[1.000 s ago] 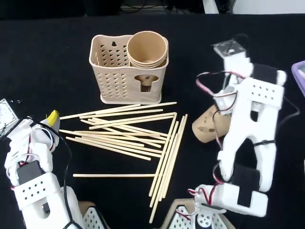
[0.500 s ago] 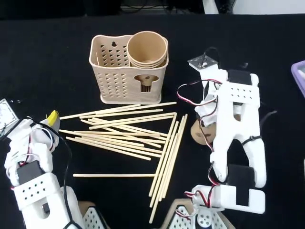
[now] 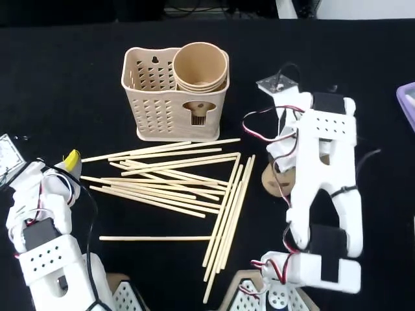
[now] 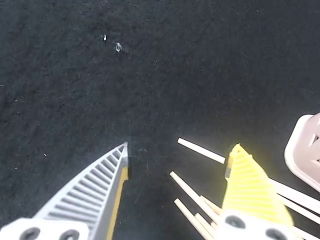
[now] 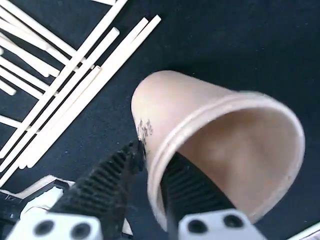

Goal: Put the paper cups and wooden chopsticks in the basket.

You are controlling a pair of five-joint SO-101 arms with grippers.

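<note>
paper cup [image 5: 220, 135] on its side, clamped at the rim by the right hand [image 5: 152, 156], just beside the fanned wooden chopsticks [image 3: 181, 181] on the black worktop [image 3: 78, 84].
step in hand: cup pick-up, one finger inside the rim, one outside; whether it is lifted clear cannot be told. next move likely calls for a lift, a turn upright and a carry to the basket [image 3: 170, 113], nesting onto the stacked cups [image 3: 200, 65]. left hand [image 4: 180, 147] spread apart over chopstick ends.

My left gripper [image 4: 180, 146] spread, right gripper [image 5: 154, 152] clamped.
Left sits near-left, fingers [image 4: 247, 185] wide; right pinches paper cup [image 5: 200, 110] wall.
</note>
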